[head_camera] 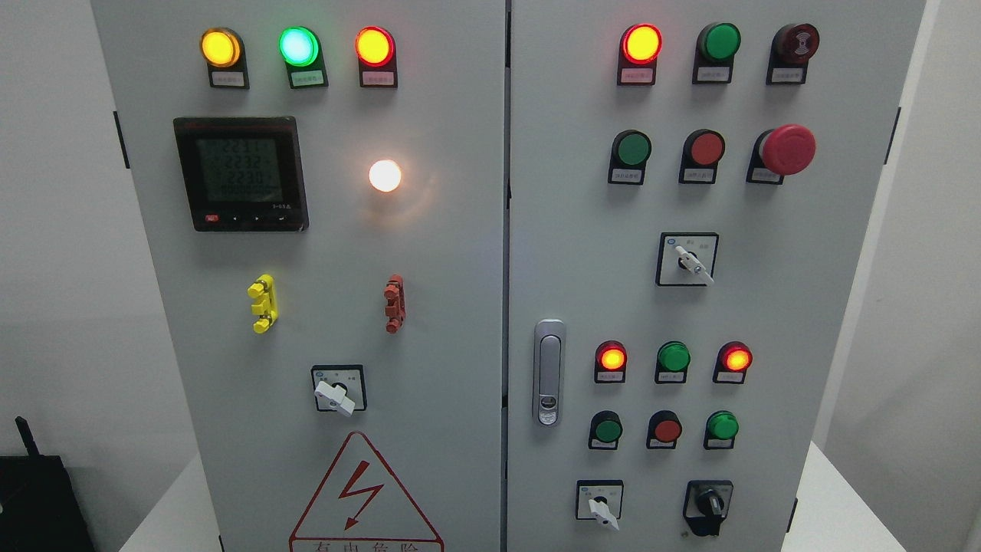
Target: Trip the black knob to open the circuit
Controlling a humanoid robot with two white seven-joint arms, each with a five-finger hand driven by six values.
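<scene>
Facing the grey sheet-metal control cabinet [460, 307] head-on, we find neither of our hands in the head view, so we cannot tell whether they are released, clenched or grasping anything. The black rotary knob [709, 504] we have to trip sits on its black plate at the bottom right of the right-hand door, close to the lower edge of the view. Just to its left is a white-handled selector switch [600, 508], and above it stands a row of small round push buttons, the green one [722, 426] nearest.

We judge that the reach has not begun. To do it well, we would bring the right hand in low from the right, keep clear of the white selector and the buttons above, pinch the knob's raised grip between fingertips, and turn rather than push. Several lamps glow, among them the red indicator lamp [641, 44] at the top of that door; a change there may show that the circuit has opened.
</scene>
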